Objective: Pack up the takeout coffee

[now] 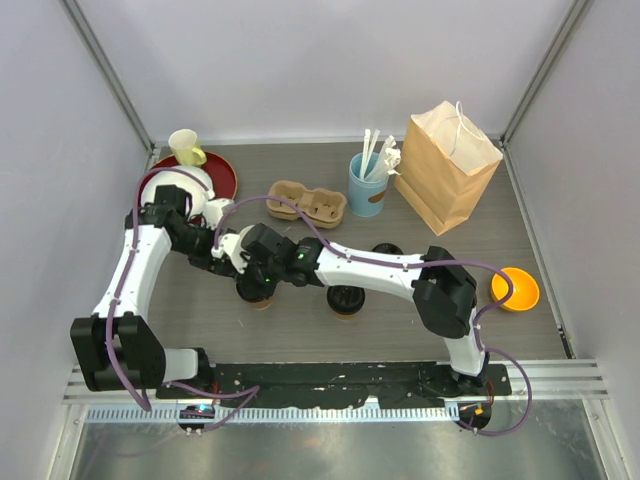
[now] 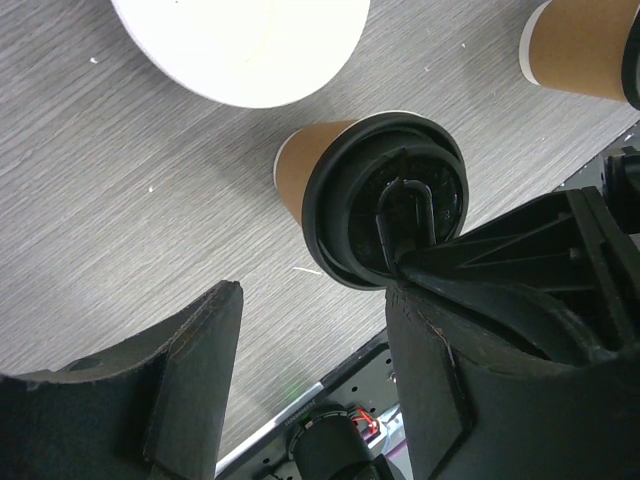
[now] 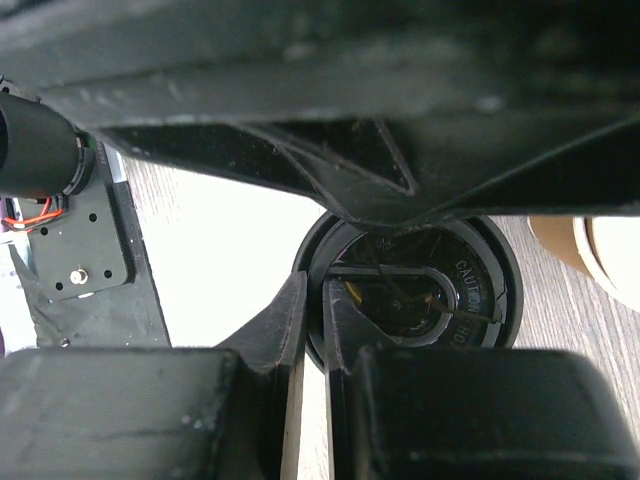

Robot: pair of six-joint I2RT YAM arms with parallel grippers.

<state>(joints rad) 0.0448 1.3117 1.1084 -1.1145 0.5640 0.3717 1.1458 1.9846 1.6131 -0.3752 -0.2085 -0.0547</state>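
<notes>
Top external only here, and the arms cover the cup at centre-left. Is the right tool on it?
Observer: Yes. The right wrist view shows the right tool nearly shut, pinching the rim of the black lid on the lidded cup.
Operator: And the left one?
Observer: The left wrist view shows the left tool open with nothing in it. The lidded cup sits just beyond its tips.
Operator: Anything else hidden under there?
Observer: Another tan cup stands close by, cut off by the edge of the left wrist view. Whether it has a lid, I cannot tell.
</notes>
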